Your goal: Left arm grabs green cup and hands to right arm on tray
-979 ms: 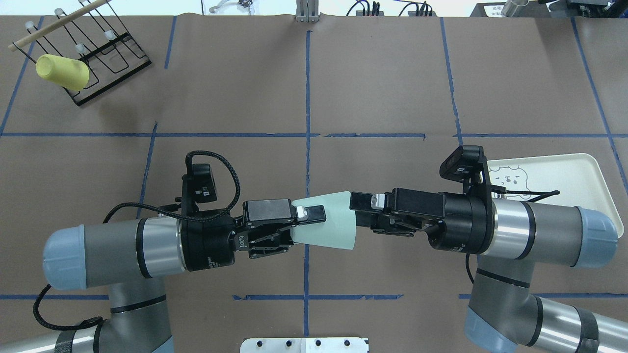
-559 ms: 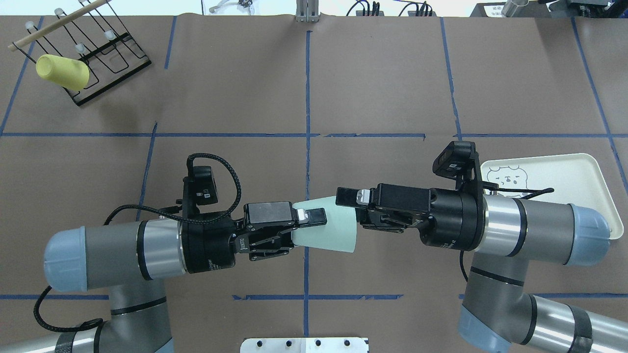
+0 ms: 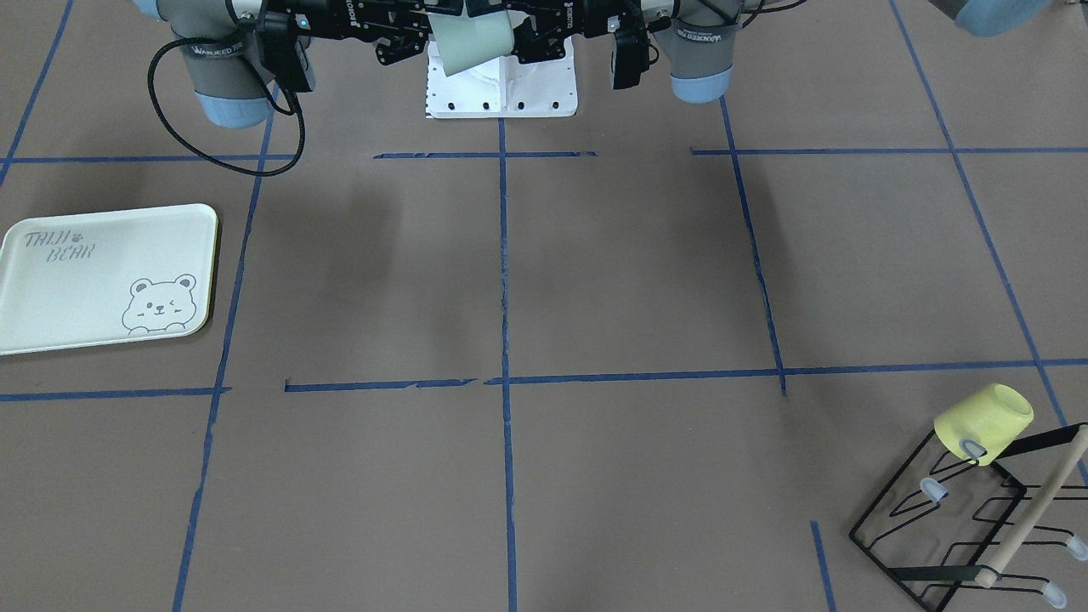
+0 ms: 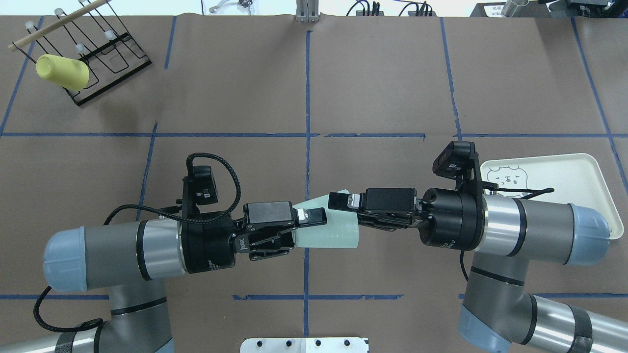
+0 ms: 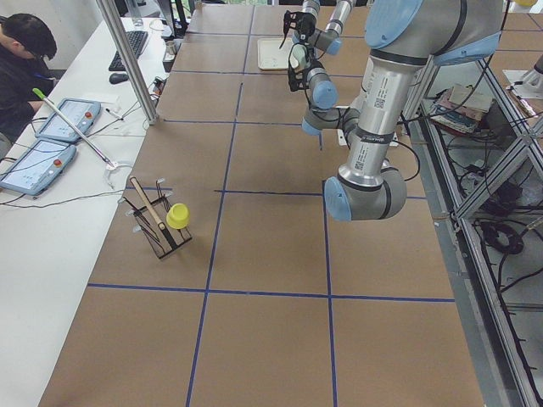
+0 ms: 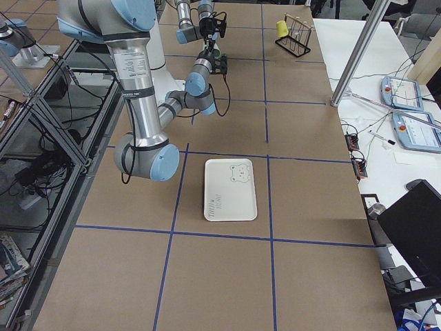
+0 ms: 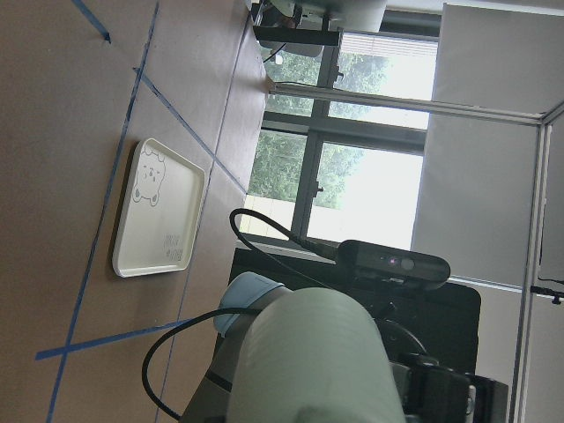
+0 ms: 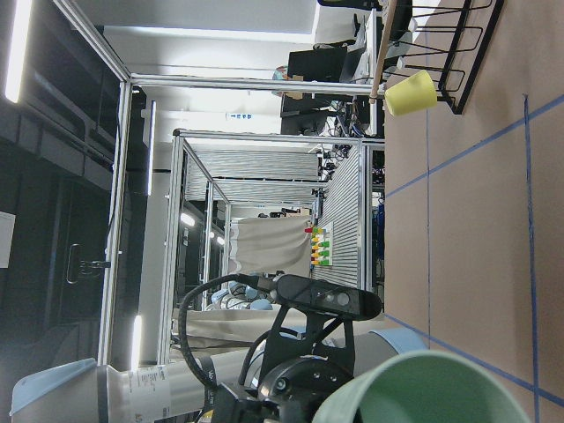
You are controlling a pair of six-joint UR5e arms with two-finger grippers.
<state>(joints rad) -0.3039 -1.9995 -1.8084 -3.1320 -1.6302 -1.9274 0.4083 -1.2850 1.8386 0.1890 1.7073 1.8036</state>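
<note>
The green cup (image 4: 329,231) hangs on its side in the air between my two arms, narrow base to the left and open mouth to the right. My left gripper (image 4: 314,228) is shut on its base end. My right gripper (image 4: 342,212) is closing on its rim end, the upper finger (image 4: 338,200) lying on the cup's wall. The cup also shows in the front view (image 3: 474,42), in the left wrist view (image 7: 317,361) and, mouth on, in the right wrist view (image 8: 414,392). The tray (image 4: 554,179) lies flat on the table under my right forearm and holds nothing (image 3: 93,272).
A yellow cup (image 4: 62,71) hangs on a black wire rack (image 4: 105,54) with a wooden stick at the far left corner; both show in the front view (image 3: 984,422). A white base plate (image 4: 304,344) sits at the near edge. Blue tape lines cross the brown table.
My right gripper moved left onto the cup's rim end and is closing on it. The cup tilted slightly. My left gripper kept its hold and place.
</note>
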